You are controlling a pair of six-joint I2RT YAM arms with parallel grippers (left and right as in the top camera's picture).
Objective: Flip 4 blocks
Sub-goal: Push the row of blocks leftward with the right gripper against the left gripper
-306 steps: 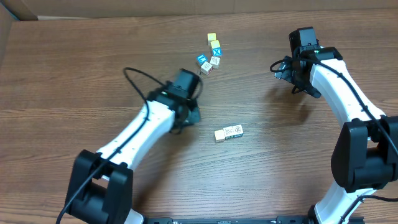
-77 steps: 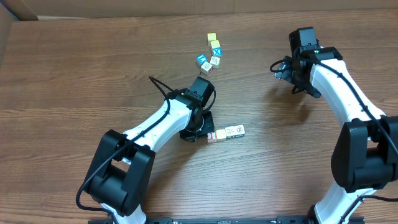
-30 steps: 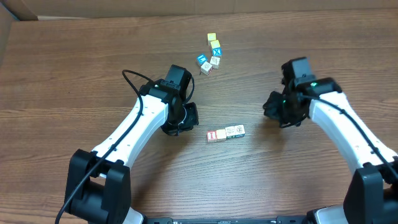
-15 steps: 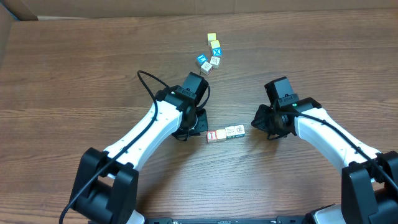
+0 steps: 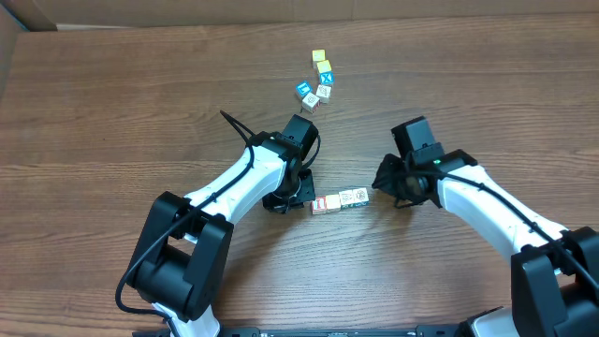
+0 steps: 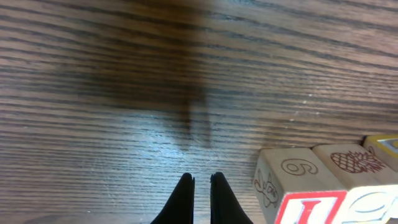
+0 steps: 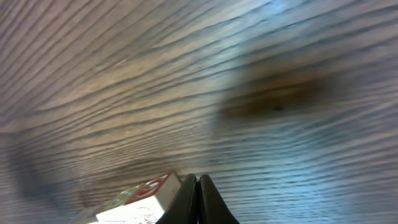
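Note:
A short row of tiny wooden blocks [image 5: 341, 199] lies at the table's middle. Its left end block shows a red-and-white face [image 5: 319, 204]. My left gripper [image 5: 301, 194] is shut and empty, just left of that end. In the left wrist view its fingertips [image 6: 200, 181] hover over bare wood, with a cream block printed with a 6 [image 6: 292, 177] to their right and a pineapple-print block [image 6: 348, 160] beyond. My right gripper [image 5: 378, 183] is shut, just right of the row. In the right wrist view its tips [image 7: 198, 181] sit beside a blurred end block [image 7: 140, 200].
A loose cluster of other cubes, yellow-faced [image 5: 318, 56] and blue-faced [image 5: 304, 90] among them, lies farther back. A cardboard wall [image 5: 281, 11] runs along the far edge. Both white arms reach in from the near side.
Over the last second both arms have closed in on the row, the left from the left and the right from the right. The blocks have not moved.

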